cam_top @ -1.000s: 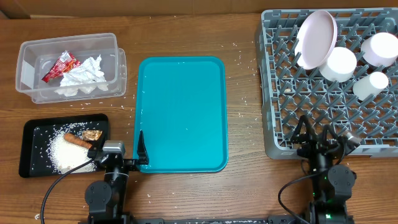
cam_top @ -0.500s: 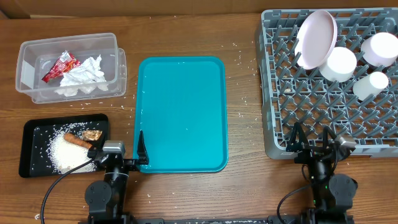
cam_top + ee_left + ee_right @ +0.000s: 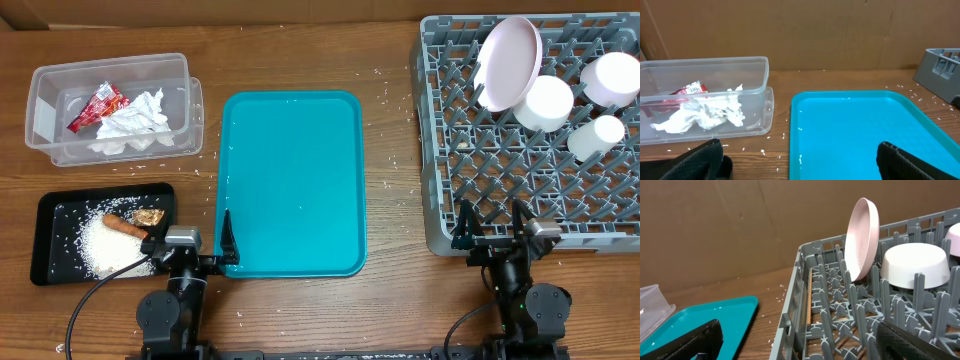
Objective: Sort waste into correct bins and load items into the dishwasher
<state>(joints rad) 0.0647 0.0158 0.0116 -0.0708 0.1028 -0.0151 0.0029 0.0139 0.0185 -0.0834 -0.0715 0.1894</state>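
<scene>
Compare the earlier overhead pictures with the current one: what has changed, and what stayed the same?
The right gripper, open and empty, shifted slightly left along the front edge of the dish rack. Nothing was grasped or released. The left gripper, plate, bowls, cup and teal tray stayed put.

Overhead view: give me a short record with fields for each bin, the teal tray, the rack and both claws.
clear tub: crumpled napkin, red wrapper
black tray: rice, carrot, brown scrap
teal tray: between bins and rack
dish rack: pink plate on edge, two white bowls, white cup
left claw: open, holding nothing, by teal tray's near-left corner
right claw: open, holding nothing, at rack's near edge
</scene>
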